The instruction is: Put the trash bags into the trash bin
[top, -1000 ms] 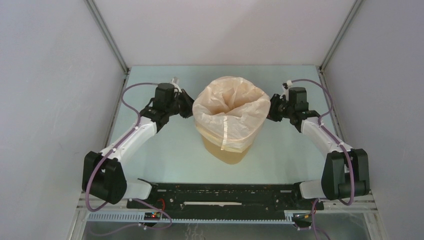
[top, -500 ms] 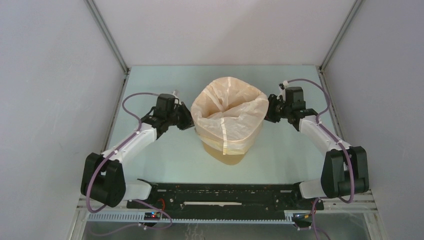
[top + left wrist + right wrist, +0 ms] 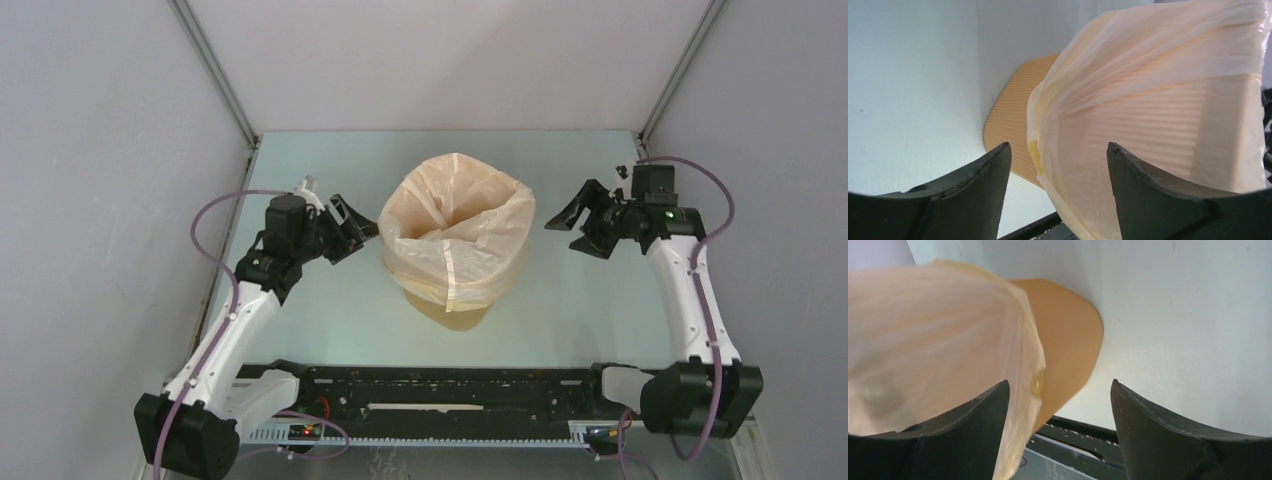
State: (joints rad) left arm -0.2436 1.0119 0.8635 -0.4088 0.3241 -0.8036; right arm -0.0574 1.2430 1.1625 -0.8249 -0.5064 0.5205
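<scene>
The trash bag (image 3: 455,225), thin cream-white crinkly plastic, is draped over the mouth of the orange-yellow trash bin (image 3: 452,312) at the table's middle. It hangs down the bin's sides, and only the bin's base shows below it. My left gripper (image 3: 358,228) stands open just left of the bag with nothing in it. My right gripper (image 3: 568,228) is open as well, a short way off to the bag's right. In the left wrist view the bag (image 3: 1148,110) and the slotted bin (image 3: 1008,135) fill the space ahead of the open gripper (image 3: 1058,145). The right wrist view shows bag (image 3: 933,340) and bin (image 3: 1063,330) beyond its open gripper (image 3: 1059,382).
The pale table (image 3: 330,300) is boxed in by white walls at the left, right and back. A black mounting rail (image 3: 450,385) runs along the near edge between the arm bases.
Both grippers have opened, let go of the bag's rim and drawn back outward from the bin. The bag stays draped over the bin, slightly lower.
</scene>
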